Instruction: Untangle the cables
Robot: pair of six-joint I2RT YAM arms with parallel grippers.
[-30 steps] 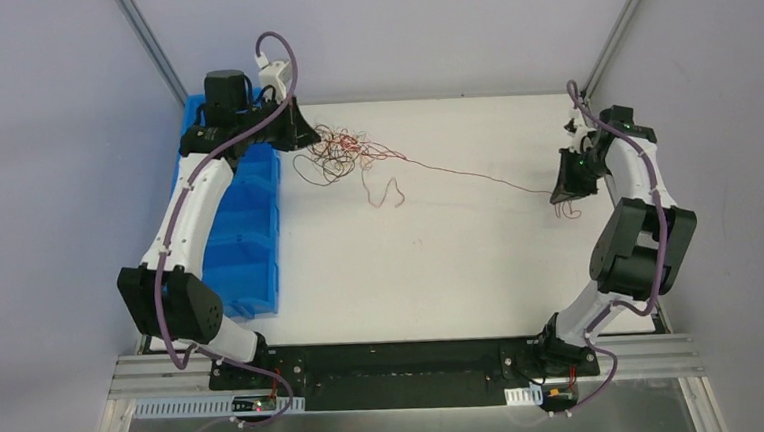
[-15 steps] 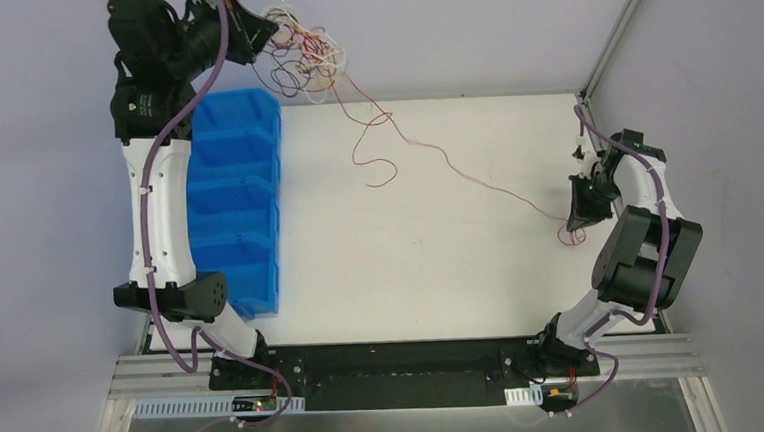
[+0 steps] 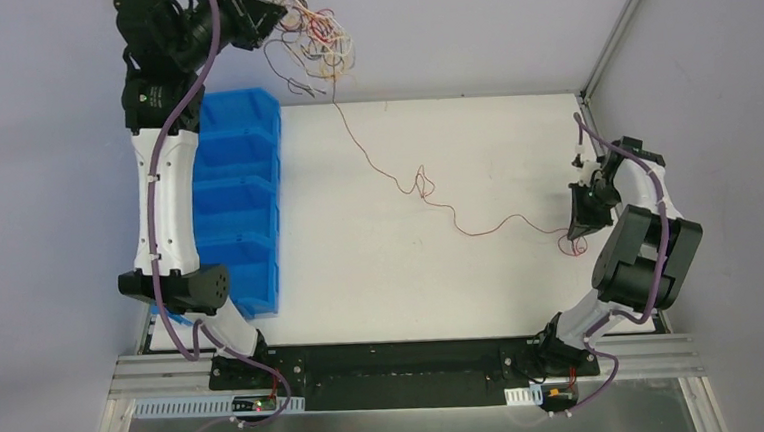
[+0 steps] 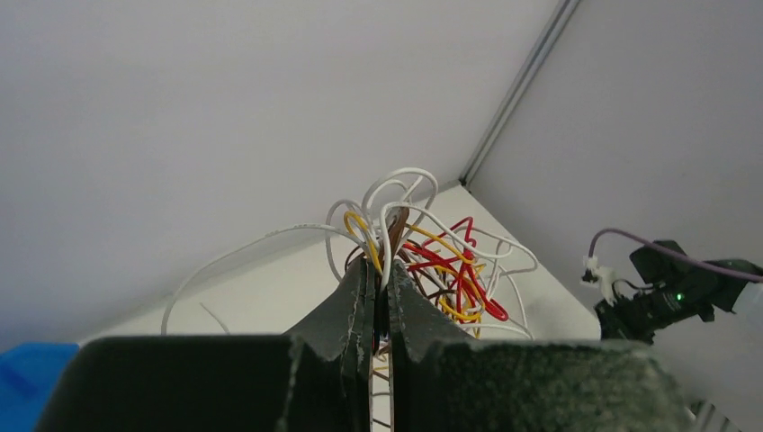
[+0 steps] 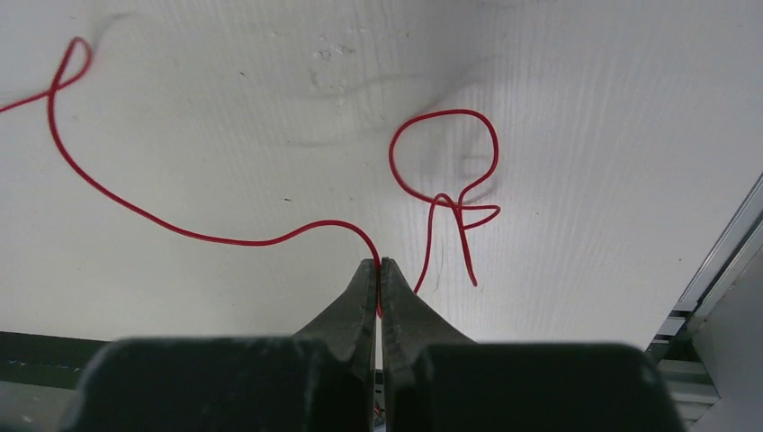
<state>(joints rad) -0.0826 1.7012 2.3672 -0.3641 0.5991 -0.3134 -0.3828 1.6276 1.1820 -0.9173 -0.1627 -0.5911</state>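
The cables are a tangle (image 3: 312, 35) of thin white, red, orange-yellow and dark wires, held high above the table's far left corner. My left gripper (image 3: 276, 14) is shut on this bunch; in the left wrist view the loops (image 4: 423, 252) fan out past the closed tips (image 4: 379, 270). One long red wire (image 3: 426, 188) trails down from the tangle and across the table to my right gripper (image 3: 579, 226), which is shut on it near the right edge. In the right wrist view the red wire (image 5: 207, 236) enters the closed tips (image 5: 379, 266); its free end forms a loop (image 5: 445, 162) on the table.
A row of blue bins (image 3: 237, 205) stands along the table's left side under the left arm. The white table (image 3: 442, 282) has metal frame posts at its far corners and a rail at the right edge (image 5: 720, 261).
The left gripper has lifted the tangle from lower in the air to high above the far left corner. The red wire has slackened into curves. The right gripper has drawn slightly nearer, still holding the wire.
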